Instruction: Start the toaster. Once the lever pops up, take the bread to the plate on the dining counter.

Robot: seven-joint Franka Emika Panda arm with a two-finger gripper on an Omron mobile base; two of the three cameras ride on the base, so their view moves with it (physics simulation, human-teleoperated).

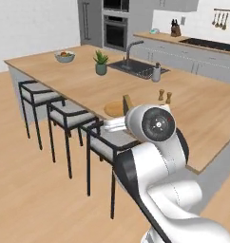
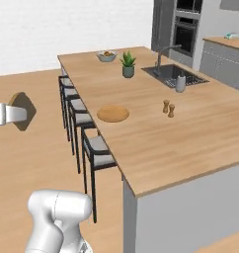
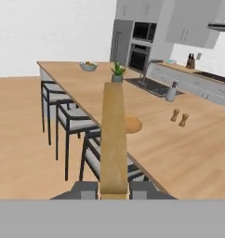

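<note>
Two dark finger tips (image 3: pixel 114 189) close our jaws on the bread (image 3: pixel 113 139), a thin tan slice seen edge-on in the hand view, rising from between the pads toward the bench. In the right base view we see the same slice (image 2: pixel 20 110) held flat-faced at the end of the hand, out over the wooden floor and well apart from the bench's stool-side edge. In the left base view only its top (image 1: pixel 127 104) pokes up behind our arm's round joint.

We see the plate (image 2: pixel 113 113) lying on the dining counter (image 2: pixel 190 143), near the long edge where the stools (image 2: pixel 98 150) stand, roughly midway along it. In the left base view the plate (image 1: pixel 114 109) sits just beside the slice's visible tip, partly hidden by our arm.

Farther in from that edge, a pair of small shakers (image 2: pixel 168 107) stands close together. Toward the far side, the sink (image 2: pixel 172 74) is set into the bench top with a grey bottle (image 2: pixel 181 82) at its near corner. A potted plant (image 2: pixel 128 65) stands beside the sink, and a fruit bowl (image 2: pixel 106 56) sits near the far end of the bench.
</note>
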